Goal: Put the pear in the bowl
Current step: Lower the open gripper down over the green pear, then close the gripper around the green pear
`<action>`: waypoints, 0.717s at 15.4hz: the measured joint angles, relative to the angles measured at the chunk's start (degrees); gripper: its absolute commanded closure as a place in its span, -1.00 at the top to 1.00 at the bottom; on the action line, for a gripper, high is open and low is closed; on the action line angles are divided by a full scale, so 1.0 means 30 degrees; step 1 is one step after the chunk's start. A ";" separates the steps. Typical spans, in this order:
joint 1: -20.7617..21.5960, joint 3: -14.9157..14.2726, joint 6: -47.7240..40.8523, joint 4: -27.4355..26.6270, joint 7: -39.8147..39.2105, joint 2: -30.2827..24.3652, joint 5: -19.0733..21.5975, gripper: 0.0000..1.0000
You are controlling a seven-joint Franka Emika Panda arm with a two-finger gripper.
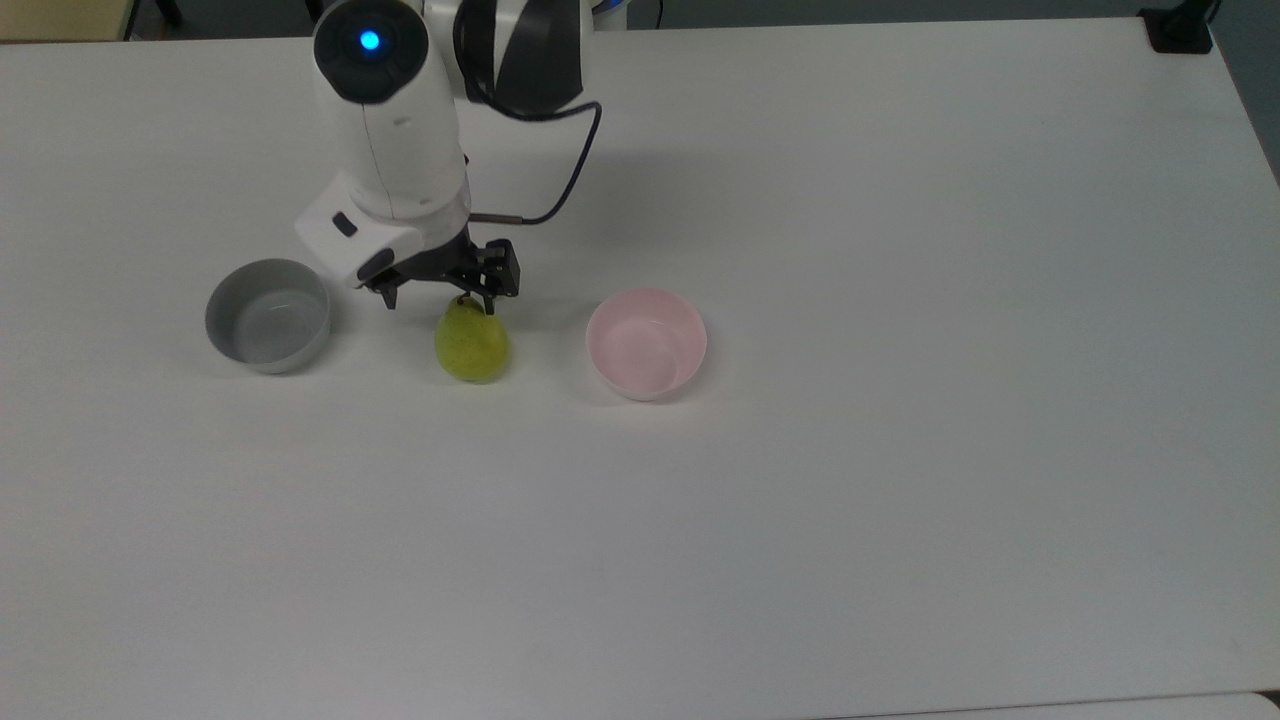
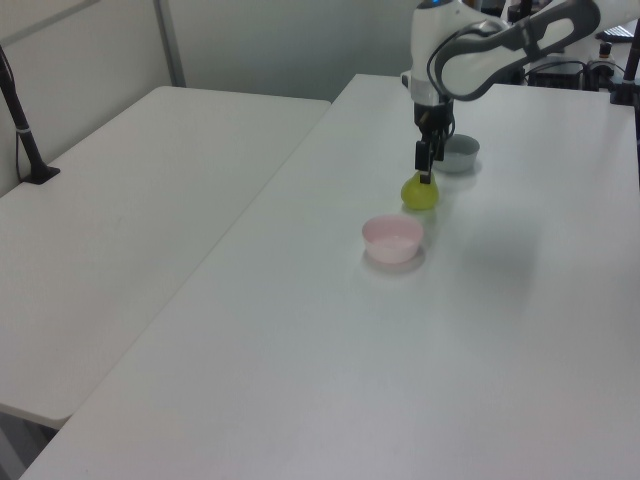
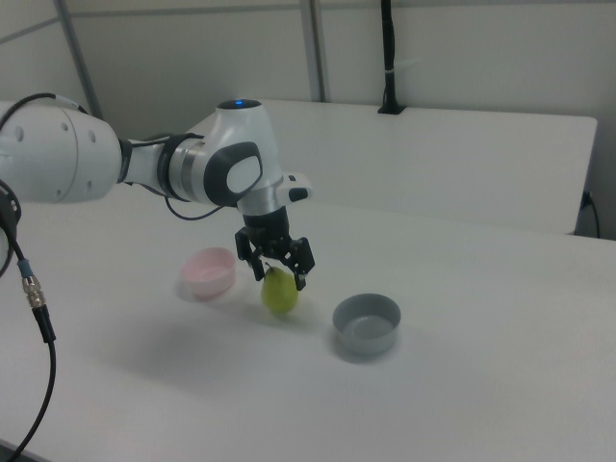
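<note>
No readable text, labels, brand marks, numbers or signs anywhere — not on the pear, the pink bowl, the grey bowl, the white robot arm or the bare white tabletop.

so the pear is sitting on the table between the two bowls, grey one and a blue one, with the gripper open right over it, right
Not quite: there is no blue bowl. In the top view the pear sits on the table between the grey bowl and a pale pink bowl. The rest holds: the gripper is open right over the pear.
</note>
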 measured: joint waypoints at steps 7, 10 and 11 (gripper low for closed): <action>0.0273 0.0125 0.0396 0.0009 -0.0030 0.0758 -0.0004 1.00; 0.0427 0.0125 0.0805 0.0016 -0.0029 0.0895 -0.0004 0.67; 0.0433 0.0125 0.0812 0.0018 -0.0029 0.0895 -0.0004 0.52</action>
